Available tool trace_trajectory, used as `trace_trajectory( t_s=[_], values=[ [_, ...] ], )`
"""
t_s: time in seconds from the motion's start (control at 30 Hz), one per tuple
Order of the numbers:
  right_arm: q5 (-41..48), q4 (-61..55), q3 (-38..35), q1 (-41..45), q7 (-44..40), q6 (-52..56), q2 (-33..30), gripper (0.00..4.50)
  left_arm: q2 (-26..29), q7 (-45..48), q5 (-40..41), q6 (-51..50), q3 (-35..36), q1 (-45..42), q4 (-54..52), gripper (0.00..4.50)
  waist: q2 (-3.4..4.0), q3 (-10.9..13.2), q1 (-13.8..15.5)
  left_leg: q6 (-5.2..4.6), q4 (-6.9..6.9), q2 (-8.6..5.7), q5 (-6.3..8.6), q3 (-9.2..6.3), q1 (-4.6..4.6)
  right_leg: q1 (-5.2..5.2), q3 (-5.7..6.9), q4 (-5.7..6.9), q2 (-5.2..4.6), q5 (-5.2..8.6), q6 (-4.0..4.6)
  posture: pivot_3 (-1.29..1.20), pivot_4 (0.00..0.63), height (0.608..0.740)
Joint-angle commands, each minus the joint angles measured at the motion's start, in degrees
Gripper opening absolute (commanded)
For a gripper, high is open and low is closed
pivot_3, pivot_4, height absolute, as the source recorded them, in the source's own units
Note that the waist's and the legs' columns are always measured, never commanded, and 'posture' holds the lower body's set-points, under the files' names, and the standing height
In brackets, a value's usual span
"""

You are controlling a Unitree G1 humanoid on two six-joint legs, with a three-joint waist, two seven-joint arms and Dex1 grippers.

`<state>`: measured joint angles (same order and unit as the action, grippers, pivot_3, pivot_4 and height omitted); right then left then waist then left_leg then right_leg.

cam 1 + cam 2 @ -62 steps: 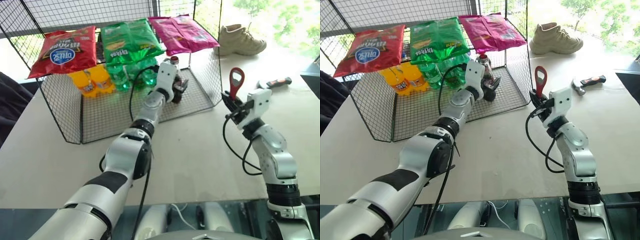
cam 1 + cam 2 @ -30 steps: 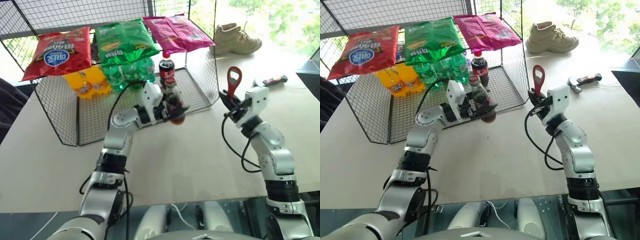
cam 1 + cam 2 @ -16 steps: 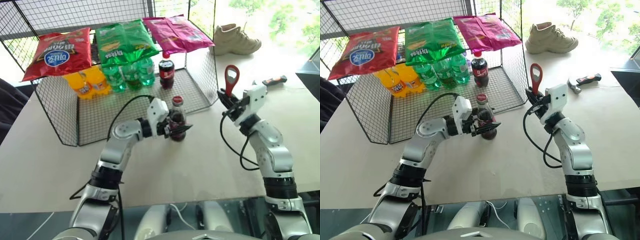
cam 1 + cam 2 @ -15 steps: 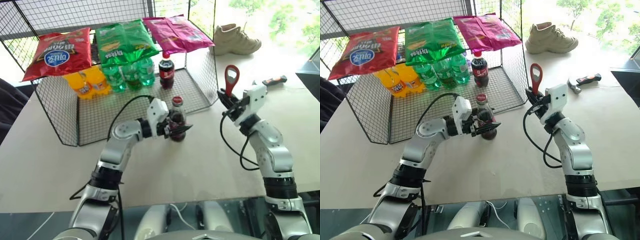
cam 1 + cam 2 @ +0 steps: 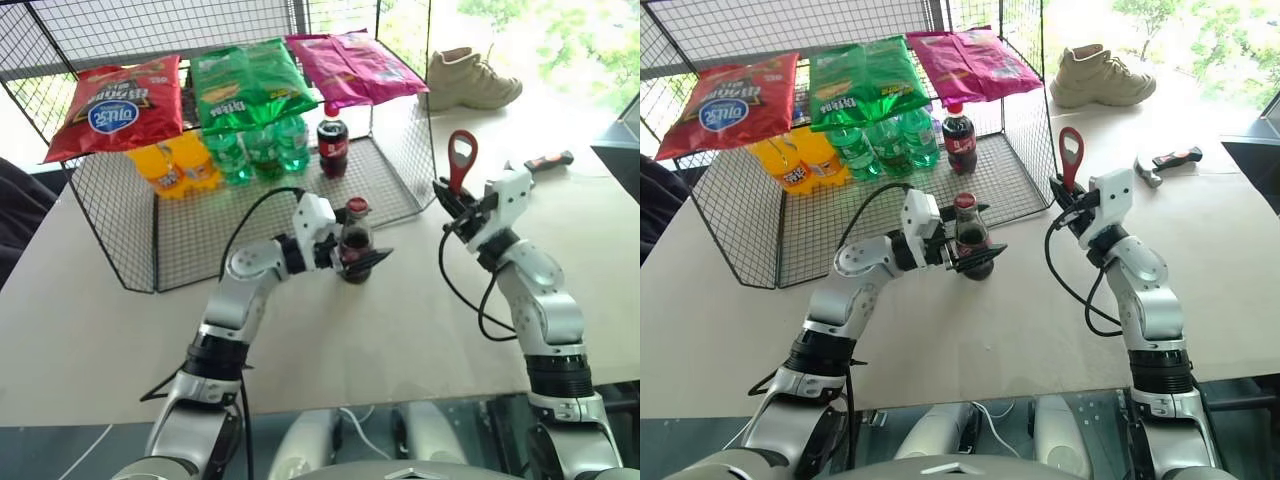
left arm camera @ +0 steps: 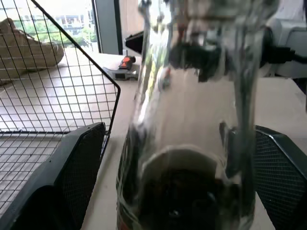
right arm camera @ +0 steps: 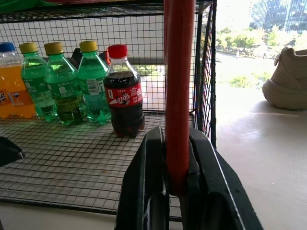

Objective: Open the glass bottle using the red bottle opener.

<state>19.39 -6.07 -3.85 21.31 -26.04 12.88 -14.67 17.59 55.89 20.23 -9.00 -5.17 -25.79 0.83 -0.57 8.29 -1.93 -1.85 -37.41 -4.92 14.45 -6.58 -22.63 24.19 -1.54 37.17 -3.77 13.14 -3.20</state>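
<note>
Upright glass bottle (image 5: 356,243): dark drink, clear neck, red cap.

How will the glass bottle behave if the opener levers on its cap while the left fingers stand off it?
The glass bottle is tall and narrow-based, so it is likely to tip or slide. Its smooth glass is probably slippery and could break. The left gripper brackets it with open fingers, so it gives little bracing.
</note>
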Motion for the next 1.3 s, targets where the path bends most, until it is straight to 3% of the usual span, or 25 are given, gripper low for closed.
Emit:
trace_trajectory(
  t_s=[0.03,0.87,0.97,1.03,1.1,1.13,1.3],
  values=[
    [0.3,-1.0,-0.4,0.9,-0.3,-1.4,0.0,0.0,-0.2,-0.4,3.0,2.2,2.5,1.1,-4.1,4.46,0.0,0.0,0.0,0.0,0.0,0.0,0.0,0.0,0.0,0.0,0.0,0.0,0.0,0.0,0.0,0.0,0.15,0.74],
    [0.2,0.9,0.8,2.8,-1.8,-1.5,0.8,0.0,-0.9,1.2,2.9,6.3,1.9,2.9,-3.0,4.46,0.0,0.0,0.0,0.0,0.0,0.0,0.0,0.02,0.03,-0.02,-0.01,0.01,0.02,0.0,0.0,0.0,0.15,0.74],
    [0.2,0.8,0.7,2.7,-1.8,-1.5,0.8,0.0,-1.1,1.2,2.8,6.8,1.8,2.9,-2.5,3.71,0.0,0.0,0.0,0.0,0.0,0.0,0.0,0.02,0.03,-0.02,-0.01,0.01,0.02,0.0,0.0,0.0,0.15,0.74],
    [0.1,0.8,0.7,2.7,-1.7,-1.5,0.9,0.0,-1.1,1.3,2.6,7.3,1.8,2.8,-2.0,3.03,0.0,0.0,0.0,0.0,0.0,0.0,0.0,0.02,0.03,-0.02,-0.01,0.01,0.02,0.0,0.0,0.0,0.15,0.74],
    [0.1,0.6,0.8,2.6,-1.7,-1.4,0.9,0.0,-1.0,1.3,2.1,7.9,1.6,3.0,-1.2,2.06,-0.01,0.0,0.0,0.0,0.0,0.0,0.0,0.02,0.03,-0.03,-0.01,0.01,0.02,0.0,0.0,0.0,0.15,0.74],
    [0.1,0.6,0.8,2.5,-1.8,-1.5,0.9,0.0,-0.9,1.3,2.0,8.1,1.5,3.1,-0.9,1.81,0.0,0.0,0.1,0.0,0.0,0.0,0.0,0.02,0.06,-0.05,0.0,0.0,0.02,0.0,0.0,0.0,0.15,0.74],
    [-0.7,-0.3,2.0,2.2,-2.6,-1.5,0.5,0.0,-0.6,0.9,1.8,8.6,1.3,3.4,-0.4,1.38,0.0,0.0,0.3,-0.03,0.1,0.0,0.02,0.03,0.68,-0.69,-0.02,-0.07,0.04,0.01,0.0,0.0,0.15,0.74]
  ],
)
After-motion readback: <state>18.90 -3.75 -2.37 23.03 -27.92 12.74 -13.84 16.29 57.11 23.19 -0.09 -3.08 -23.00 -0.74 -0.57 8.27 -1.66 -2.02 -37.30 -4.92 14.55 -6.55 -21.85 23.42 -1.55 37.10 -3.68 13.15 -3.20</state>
